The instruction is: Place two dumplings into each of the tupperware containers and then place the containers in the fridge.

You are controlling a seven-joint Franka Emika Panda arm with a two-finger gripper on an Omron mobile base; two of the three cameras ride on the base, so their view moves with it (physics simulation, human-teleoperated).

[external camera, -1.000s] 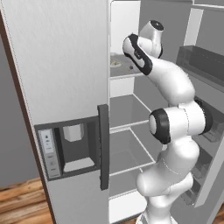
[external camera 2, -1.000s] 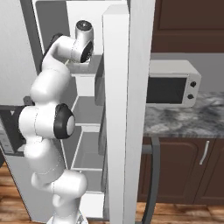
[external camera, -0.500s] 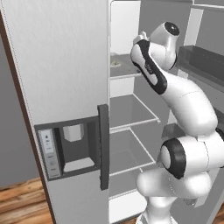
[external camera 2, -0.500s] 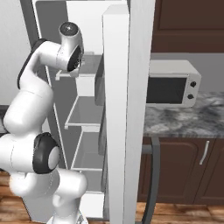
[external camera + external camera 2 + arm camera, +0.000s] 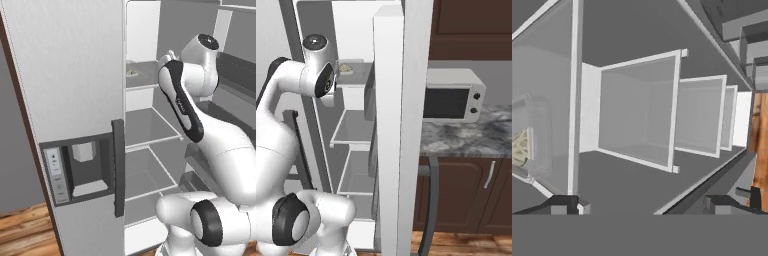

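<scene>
The tall light-grey fridge (image 5: 70, 75) stands open, its right door swung out, the door with the dark-framed water dispenser panel (image 5: 80, 167) shut, and its pale interior with shelves (image 5: 150, 127) exposed. In the right base view the fridge's white door edge (image 5: 388, 125) rises up the middle of the scene, with a white microwave oven (image 5: 453, 102) on a mottled grey stone counter (image 5: 471, 137) above dark brown cabinets (image 5: 466, 195) to its right, and wooden flooring below. The white arm with dark joints (image 5: 200, 135) rises in front of the open compartment, its upper links bent at the height of the top shelf. On that top shelf sits a shallow whitish tupperware container (image 5: 347, 69) with pale beige dumplings (image 5: 345, 67) inside it; from the left base view it appears as a small pale shape (image 5: 131, 71) at the shelf's left end. In the hand view, rolled sideways, the same whitish tray (image 5: 529, 135) lies at the left edge, apart from the two-finger gripper (image 5: 642, 205), whose dark fingertips (image 5: 562, 204) stand wide apart, holding nothing.
</scene>
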